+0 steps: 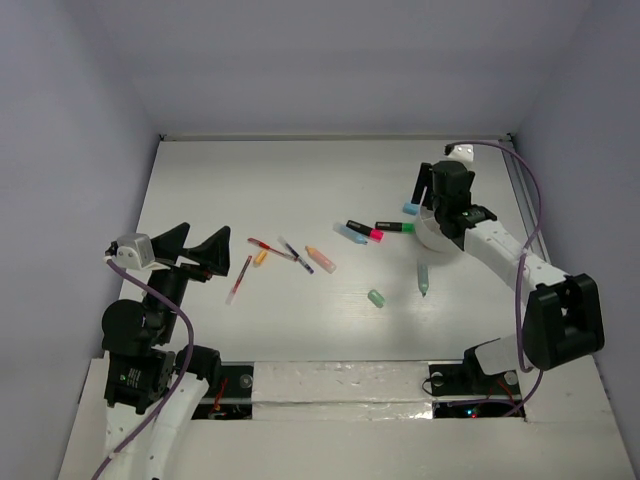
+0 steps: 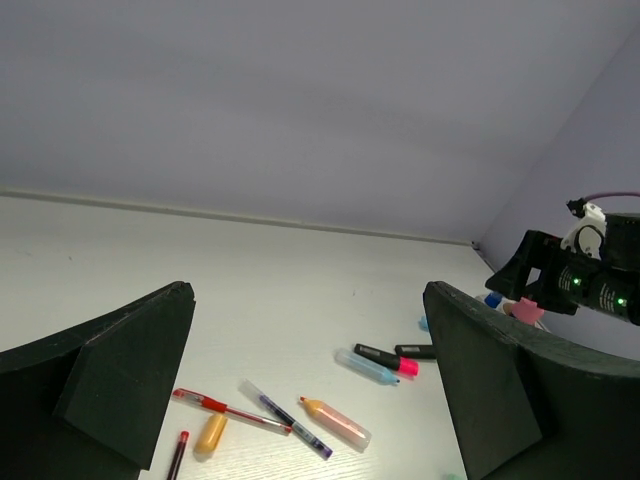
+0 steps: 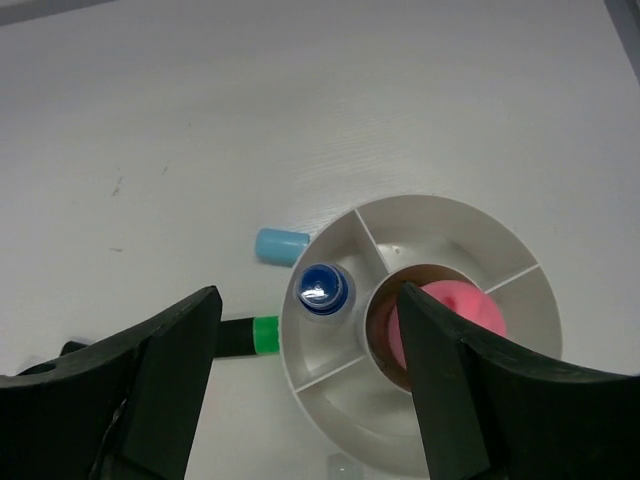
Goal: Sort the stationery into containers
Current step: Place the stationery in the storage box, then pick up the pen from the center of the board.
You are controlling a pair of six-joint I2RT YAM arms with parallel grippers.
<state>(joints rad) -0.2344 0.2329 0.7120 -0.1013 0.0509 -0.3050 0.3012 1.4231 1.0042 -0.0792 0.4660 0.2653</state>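
- Print on the pen barrels is too small to be read in any view.
- The cup (image 3: pixel 430 215), round and whitish, is sitting at the far right of the table (image 1: pixel 300 180). It is divided into a middle well and outer wedge compartments.
- A blue-capped marker (image 3: pixel 323 288) is standing upright in the wedge at the left of the right wrist view, cap towards the camera. A pink-capped bottle (image 3: pixel 455 310) is sitting in the middle well, showing only its pink top.
- The right gripper (image 3: pixel 305 300) is hovering directly over the cup, its jaws spread wide and clasping nothing.
- A light-blue eraser (image 3: pixel 281 245) is lying just outside the rim. A green-capped marker (image 3: pixel 250 336) is lying left to right, its cap pointing at the cup wall.
- A pink-capped marker (image 1: pixel 364 229) and a blue marker (image 1: pixel 351 233) are lying diagonally side by side. A teal marker (image 1: pixel 424 278) is lying near to far in front of the cup, and a mint eraser (image 1: pixel 376 298) is resting to its left.
- Two red pens (image 1: pixel 270 247), a purple pen (image 1: pixel 297 255) and an orange marker (image 1: pixel 321 259) are lying slanted at mid-table.
- The left gripper (image 1: pixel 205 238) is hanging above the table's left side, with its jaws wide apart.
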